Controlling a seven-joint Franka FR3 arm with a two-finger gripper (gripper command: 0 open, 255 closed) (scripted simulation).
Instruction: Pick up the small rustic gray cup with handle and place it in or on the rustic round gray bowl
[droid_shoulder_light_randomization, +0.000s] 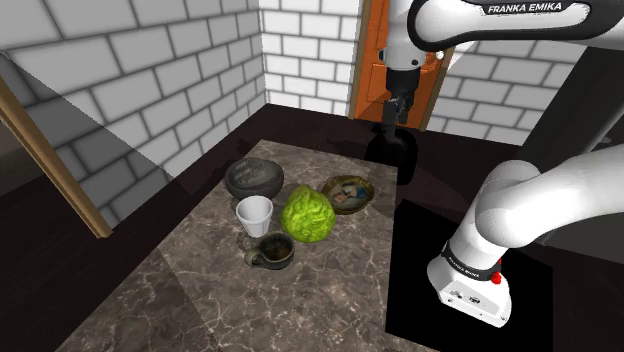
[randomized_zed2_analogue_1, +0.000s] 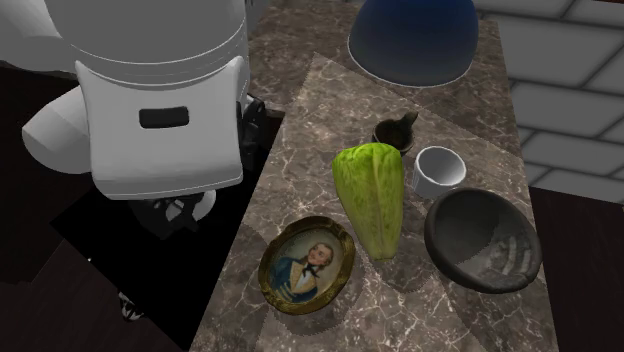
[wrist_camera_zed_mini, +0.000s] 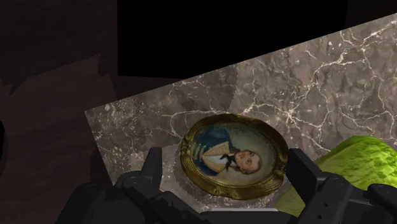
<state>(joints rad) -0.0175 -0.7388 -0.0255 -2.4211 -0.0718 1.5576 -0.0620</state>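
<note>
Gray cup (droid_shoulder_light_randomization: 272, 250) sits upright, handle toward the shoulder view's left. One gray bowl (droid_shoulder_light_randomization: 254, 178), one white cup (droid_shoulder_light_randomization: 254, 214), one lettuce (droid_shoulder_light_randomization: 306, 214). Gripper (wrist_camera_zed_mini: 226, 159) spread wide, empty.

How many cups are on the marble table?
2. A white cup stands between the gray bowl and the dark handled cup; both sit beside the lettuce. None seems hidden.

Shoulder view: set high beside the stand (droid_shoulder_light_randomization: 430, 240), facing down along the counter (droid_shoulder_light_randomization: 190, 290); oval portrait (droid_shoulder_light_randomization: 349, 193) at middle distance. Second exterior view: close, at the counter's far end, facing back, portrait nearest the lens. Wrist view: on the hand (wrist_camera_zed_mini: 224, 162), very near, just above the portrait. All three share portrait and adjoining lettuce (droid_shoulder_light_randomization: 306, 214).
</note>
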